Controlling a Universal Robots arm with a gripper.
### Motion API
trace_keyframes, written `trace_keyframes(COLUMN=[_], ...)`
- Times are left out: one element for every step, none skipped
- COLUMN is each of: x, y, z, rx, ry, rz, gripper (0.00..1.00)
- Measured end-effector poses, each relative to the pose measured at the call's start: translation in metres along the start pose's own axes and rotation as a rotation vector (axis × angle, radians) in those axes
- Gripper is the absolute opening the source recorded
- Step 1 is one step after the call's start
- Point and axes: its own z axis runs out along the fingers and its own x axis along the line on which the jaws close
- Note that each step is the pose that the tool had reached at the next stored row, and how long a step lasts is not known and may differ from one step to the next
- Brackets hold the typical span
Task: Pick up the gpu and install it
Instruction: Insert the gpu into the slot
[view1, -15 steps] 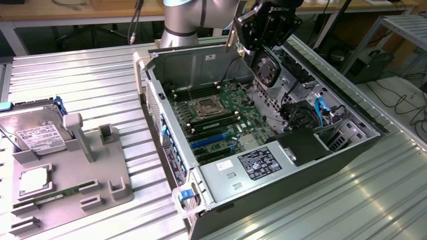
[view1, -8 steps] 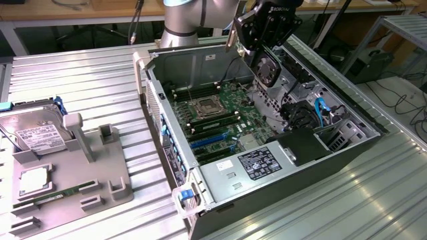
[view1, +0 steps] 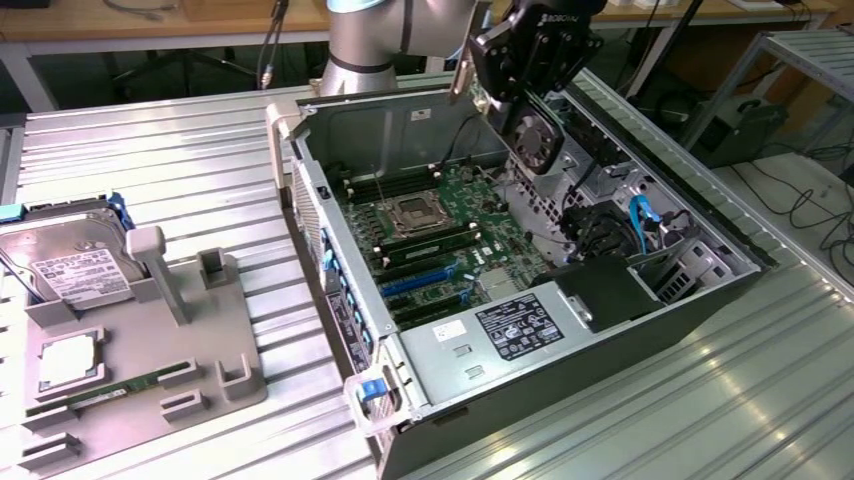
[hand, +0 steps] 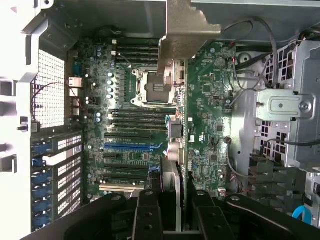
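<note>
I clamp the gpu (view1: 538, 140), dark fan face and silvery bracket (hand: 185, 35) showing, in my gripper (hand: 175, 202), edge-down over the motherboard (view1: 441, 225), case (view1: 400, 110) walls well apart on both sides.

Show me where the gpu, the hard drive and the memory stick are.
gpu (view1: 537, 137), exterior view, on its round fan.
hard drive (view1: 78, 268), exterior view, on its white label.
memory stick (view1: 114, 391), exterior view, on its green strip.

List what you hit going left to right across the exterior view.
hard drive → small grey upright bracket → CPU socket → gpu, held above the open case → blue cable → grey metal rack
</note>
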Motion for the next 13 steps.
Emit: trace_keyframes(x=[0.0,0.0,0.0,0.0,0.0,0.0,0.0,0.0,0.0,0.0,0.0,0.0,0.0], y=[0.0,0.0,0.0,0.0,0.0,0.0,0.0,0.0,0.0,0.0,0.0,0.0,0.0], z=[0.0,0.0,0.0,0.0,0.0,-0.0001,-0.0001,-0.0001,-0.0001,-0.0001,0.0,-0.0001,0.0], rx=[0.0004,0.0006,0.0008,0.0011,0.0014,0.0018,0.0021,0.0026,0.003,0.0033,0.0036,0.0038,0.004], ry=[0.0002,0.0004,0.0005,0.0007,0.0007,0.001,0.0012,0.0015,0.0018,0.0019,0.0021,0.0023,0.0024], rz=[-0.015,-0.027,-0.039,-0.051,-0.061,-0.077,-0.096,-0.119,-0.137,-0.152,-0.17,-0.179,-0.189], gripper=[0.28,0.28,0.28,0.28,0.28,0.28,0.28,0.28,0.28,0.28,0.28,0.28,0.28])
